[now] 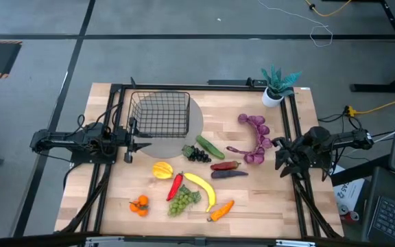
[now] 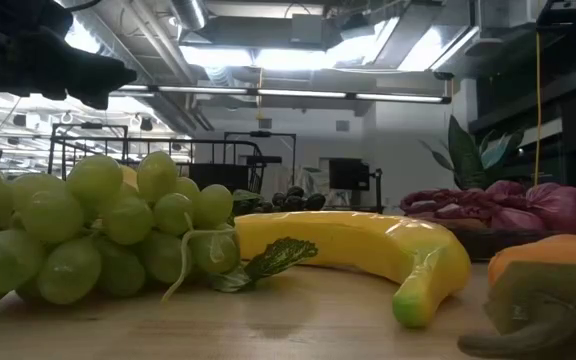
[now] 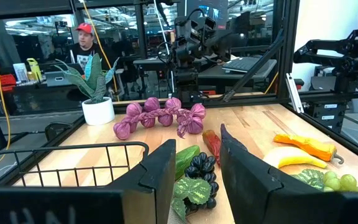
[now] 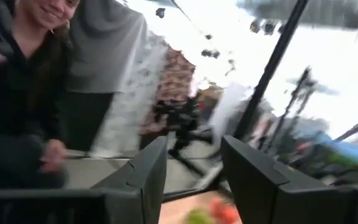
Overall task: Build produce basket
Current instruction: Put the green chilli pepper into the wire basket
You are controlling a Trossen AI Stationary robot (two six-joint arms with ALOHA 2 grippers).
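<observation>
two grippers open, holding nothing. left gripper (image 1: 130, 143) at 9 o'clock beside basket (image 1: 160, 113); right gripper (image 1: 278, 152) at 3 o'clock. produce (image 1: 199, 183) spread on desk (image 1: 266, 199) at 6 o'clock.

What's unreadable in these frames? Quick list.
- Low view: basket sits far behind the green grapes and banana, so its contents can't be seen from there.
- Low view: orange pepper is cut off by the picture's right edge.
- Right wrist view: motion blur; table and produce unreadable past the right claw.
- High view: orange cluster too small to count.
</observation>
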